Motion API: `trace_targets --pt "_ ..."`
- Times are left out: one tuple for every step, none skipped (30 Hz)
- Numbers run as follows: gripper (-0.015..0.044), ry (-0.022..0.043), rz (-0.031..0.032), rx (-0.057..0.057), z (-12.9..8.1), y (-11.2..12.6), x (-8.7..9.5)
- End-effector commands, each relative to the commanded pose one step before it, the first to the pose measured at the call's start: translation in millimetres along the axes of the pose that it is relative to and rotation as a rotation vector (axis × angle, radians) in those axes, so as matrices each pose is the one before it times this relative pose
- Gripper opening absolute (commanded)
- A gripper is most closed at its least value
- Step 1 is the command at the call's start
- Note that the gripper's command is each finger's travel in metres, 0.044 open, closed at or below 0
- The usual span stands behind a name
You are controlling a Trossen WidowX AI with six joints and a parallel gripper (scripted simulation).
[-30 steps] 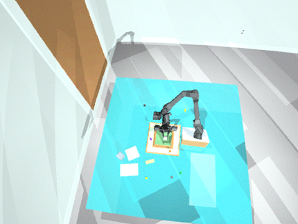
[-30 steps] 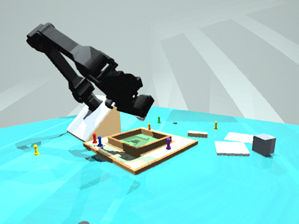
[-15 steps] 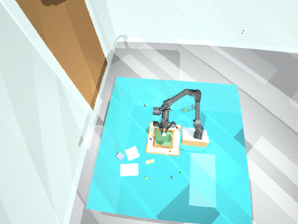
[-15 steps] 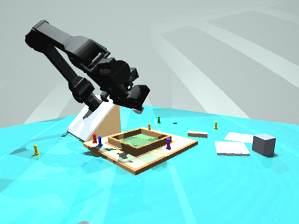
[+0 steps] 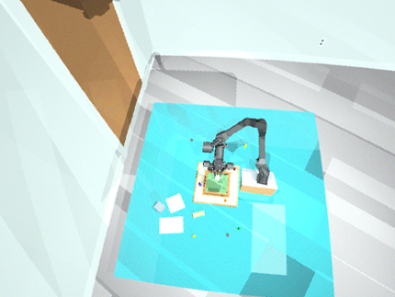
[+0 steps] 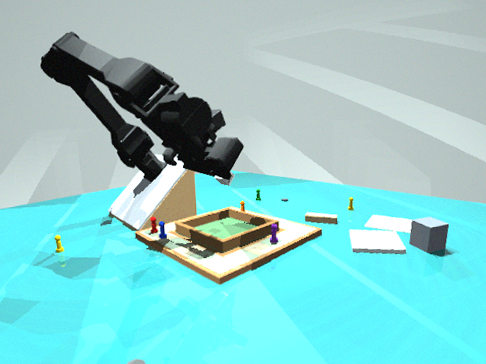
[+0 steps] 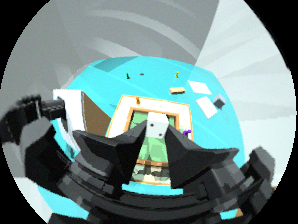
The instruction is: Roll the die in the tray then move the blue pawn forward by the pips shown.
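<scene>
Over the board's tray: the arm leans forward with its hand (image 6: 225, 179) hanging above the near wall of the tray, clenched on the die.

Yellow pawn (image 6: 59, 243): stands alone far left on the bench (image 6: 339, 306), well apart from the board; not ours, leave it.

Red pawn (image 6: 153, 225): on the board's left corner, just beside the blue one.

Blue pawn (image 6: 162, 229): upright on the left corner of the board (image 6: 246, 266). Judged light and top-heavy, likely to tip if nudged sideways; best pinched at the narrow neck under its round head, from straight above, with the red neighbour kept out of the fingers' path.

Tray (image 6: 220, 244): wooden walls around a green floor at the board's middle; nothing can be seen lying inside it.

Die (image 7: 157, 127): a small pale cube between the fingertips in the wrist view, above the green floor. Judged rigid, light and smooth-faced, gripped on two opposite flat faces; it should fall freely once the fingers part, and a short drop ought to keep it within the walls.

Purple pawn (image 6: 274, 232): on the board's right edge, just outside the tray wall.

Grey cube (image 6: 429, 234): far right on the bench beside flat white slabs; no part of this turn.
</scene>
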State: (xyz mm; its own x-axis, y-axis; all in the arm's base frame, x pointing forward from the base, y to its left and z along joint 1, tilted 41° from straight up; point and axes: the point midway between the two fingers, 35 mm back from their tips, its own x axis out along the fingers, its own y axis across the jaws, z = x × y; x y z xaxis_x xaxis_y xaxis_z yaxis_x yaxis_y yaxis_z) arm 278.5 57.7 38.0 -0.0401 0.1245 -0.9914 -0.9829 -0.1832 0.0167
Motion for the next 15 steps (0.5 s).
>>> trace_targets --pt "0.0079 -0.00002 0.00054 0.0001 -0.02 0.15 0.17" --pt "0.0105 0.00000 0.00000 0.0000 0.00 0.00 0.00" --pt "0.0131 0.00000 0.00000 0.0000 0.00 0.00 0.00" --pt "0.0157 0.00000 0.00000 0.0000 0.00 0.00 0.00" --pt "0.0184 0.00000 0.00000 0.0000 0.00 0.00 0.00" --pt "0.0210 0.00000 0.00000 0.0000 0.00 0.00 0.00" --pt "0.0236 -0.00045 -0.00039 -0.0004 2.41 -0.23 -2.11" --pt "0.0262 -0.00143 -0.00112 -0.0013 7.25 -0.46 -6.34" --pt "0.0289 -0.00235 -0.00147 -0.0019 10.95 -0.06 -9.56" --pt "0.0315 -0.00169 -0.00084 -0.0013 7.33 0.38 -6.39" --pt "0.0341 -0.00059 -0.00026 -0.0004 2.45 0.20 -2.13" --pt "0.0367 0.00000 0.00000 0.0000 0.00 0.00 0.00" --pt "0.0394 0.00000 0.00000 0.0000 0.00 0.00 0.00" --pt "0.0420 0.00000 0.00000 0.0000 0.00 0.00 0.00" --pt "0.0440 0.00000 0.00000 0.0000 0.00 0.00 0.00"
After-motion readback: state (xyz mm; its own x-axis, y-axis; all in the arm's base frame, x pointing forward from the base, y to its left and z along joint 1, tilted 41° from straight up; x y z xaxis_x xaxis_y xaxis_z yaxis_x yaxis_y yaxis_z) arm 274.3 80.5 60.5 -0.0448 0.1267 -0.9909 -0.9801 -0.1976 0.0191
